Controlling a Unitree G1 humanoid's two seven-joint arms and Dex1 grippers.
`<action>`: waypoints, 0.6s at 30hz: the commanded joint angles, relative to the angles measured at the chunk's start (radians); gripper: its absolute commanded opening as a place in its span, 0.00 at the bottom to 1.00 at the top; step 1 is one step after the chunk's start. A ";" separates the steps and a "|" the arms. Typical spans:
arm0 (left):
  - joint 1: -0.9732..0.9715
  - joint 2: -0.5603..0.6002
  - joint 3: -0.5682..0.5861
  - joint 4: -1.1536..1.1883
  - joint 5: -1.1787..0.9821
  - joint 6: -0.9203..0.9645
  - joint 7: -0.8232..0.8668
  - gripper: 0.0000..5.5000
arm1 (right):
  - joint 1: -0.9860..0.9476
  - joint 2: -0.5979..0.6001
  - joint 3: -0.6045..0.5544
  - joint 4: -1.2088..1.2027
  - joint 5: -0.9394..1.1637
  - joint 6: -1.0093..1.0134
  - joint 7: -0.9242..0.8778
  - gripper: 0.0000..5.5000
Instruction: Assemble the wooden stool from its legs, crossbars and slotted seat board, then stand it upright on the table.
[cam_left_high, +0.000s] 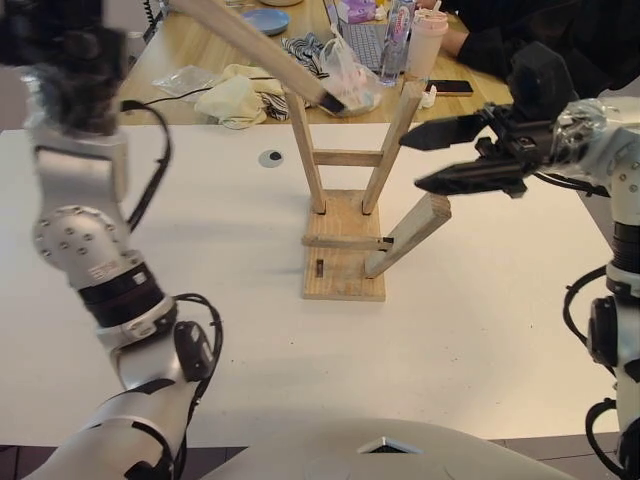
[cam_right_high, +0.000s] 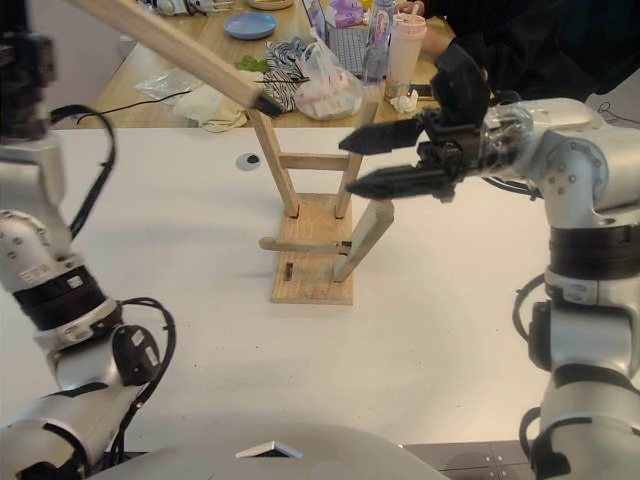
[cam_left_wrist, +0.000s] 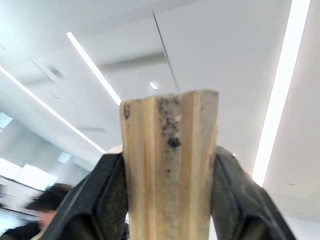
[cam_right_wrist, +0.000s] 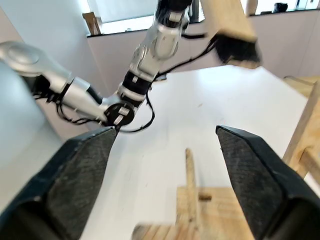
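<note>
Seat board (cam_left_high: 343, 275) flat, two legs (cam_left_high: 306, 150) upright, third leg (cam_left_high: 408, 235) tilted. Left gripper (cam_left_wrist: 170, 192) clamps spare leg (cam_left_high: 250, 43); right gripper (cam_left_high: 412, 162) spread, empty.

The slotted seat board (cam_left_high: 343, 262) is laid flat on the white table (cam_left_high: 480, 330); a small grey disc (cam_left_high: 271, 158) is seen beyond the board's left corner.

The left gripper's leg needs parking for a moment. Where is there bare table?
Bare table lies in front of the seat board, toward the robot, and left of it. Crowded: over the board, with upright legs, the leaning leg and the open right gripper.
</note>
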 joint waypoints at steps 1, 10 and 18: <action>0.140 0.036 -0.047 0.041 0.124 0.013 -0.094 0.36 | 0.056 -0.031 0.025 -0.040 -0.021 -0.018 0.003 0.65; 0.286 -0.036 -0.154 0.219 0.342 -0.072 -0.298 0.36 | 0.124 -0.032 0.119 -0.042 -0.153 -0.164 -0.009 0.43; 0.312 -0.099 -0.236 0.302 0.445 -0.109 -0.390 0.36 | 0.122 -0.039 0.141 -0.015 -0.183 -0.202 0.000 0.41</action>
